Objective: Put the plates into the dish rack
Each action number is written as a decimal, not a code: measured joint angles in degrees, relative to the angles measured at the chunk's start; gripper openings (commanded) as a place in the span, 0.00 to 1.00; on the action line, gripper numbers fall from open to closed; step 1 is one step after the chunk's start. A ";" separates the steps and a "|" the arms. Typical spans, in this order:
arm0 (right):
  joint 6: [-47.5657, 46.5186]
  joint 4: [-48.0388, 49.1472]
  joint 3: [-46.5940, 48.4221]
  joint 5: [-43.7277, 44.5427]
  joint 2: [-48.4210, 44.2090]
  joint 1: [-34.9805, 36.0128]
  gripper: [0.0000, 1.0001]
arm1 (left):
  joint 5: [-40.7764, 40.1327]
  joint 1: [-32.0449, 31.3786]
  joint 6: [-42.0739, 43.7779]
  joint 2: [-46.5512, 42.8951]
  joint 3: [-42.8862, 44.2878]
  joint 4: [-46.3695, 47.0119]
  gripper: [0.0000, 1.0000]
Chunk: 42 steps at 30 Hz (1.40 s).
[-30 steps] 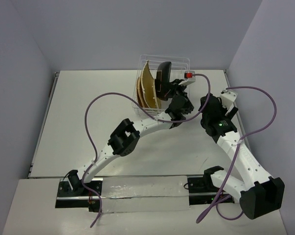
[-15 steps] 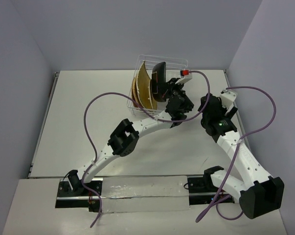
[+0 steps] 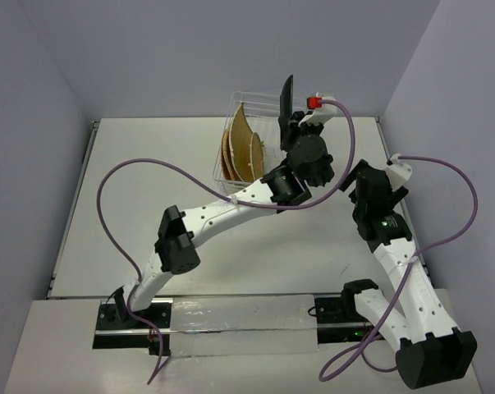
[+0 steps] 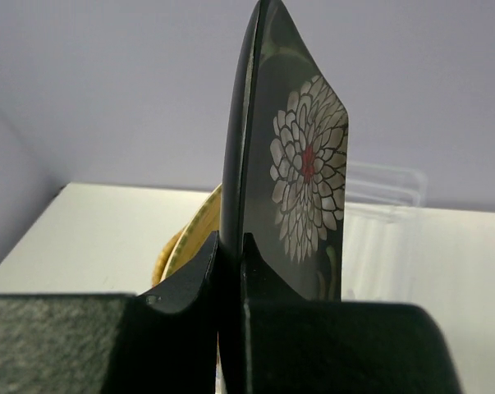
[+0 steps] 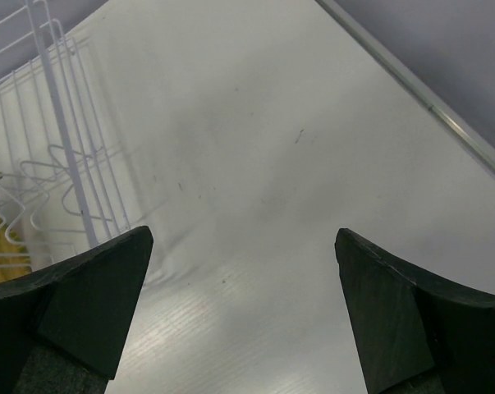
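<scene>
Up it comes! Our left tool (image 4: 229, 250) has hoisted the black floral plate (image 3: 286, 99) from its low lean among the dividers. We now hold it upright and edge-on above the dish rack (image 3: 255, 93). Our left elbow has swung out leftward. Meanwhile our right tool (image 3: 364, 174) has stayed open beside the rack.

White table (image 3: 132, 205), pale lavender walls (image 3: 190, 49) on three sides.
</scene>
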 measured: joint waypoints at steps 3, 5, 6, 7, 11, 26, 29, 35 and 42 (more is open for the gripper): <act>0.15 -0.12 -1.79 -1.58 -2.38 -0.17 1.00 | 4.85 -0.57 -7.28 -3.76 0.32 -8.81 0.00; 0.26 -0.53 -2.93 -2.27 -3.96 -0.28 1.00 | 8.68 -0.07 -12.83 -4.90 1.21 -15.77 0.00; 0.29 -0.75 -3.52 -2.55 -4.90 -0.35 1.00 | 10.85 0.36 -15.58 -5.40 1.34 -19.61 0.00; 0.35 -1.10 -4.05 -2.69 -5.90 -0.44 1.00 | 13.15 0.92 -18.58 -5.90 1.37 -23.83 0.00; 0.44 -2.28 -5.87 -3.07 -9.41 -0.77 1.00 | 21.70 3.54 -27.31 -8.71 -2.19 -36.13 0.00; 0.43 -3.49 -7.66 -4.80 -9.21 -0.96 1.00 | 35.80 11.26 -46.03 -14.57 -7.61 -67.84 0.00; 0.44 -3.49 -7.66 -4.64 -8.33 -0.96 1.00 | 35.81 12.20 -46.91 -13.92 -7.04 -68.89 0.00; 0.44 -3.51 -7.66 -4.07 -6.40 -1.00 1.00 | 35.40 13.46 -46.82 -10.81 -4.56 -68.63 0.00; 0.44 -3.53 -7.66 -3.35 -5.28 -1.03 1.00 | 34.33 14.32 -46.14 -6.87 -1.56 -64.54 0.00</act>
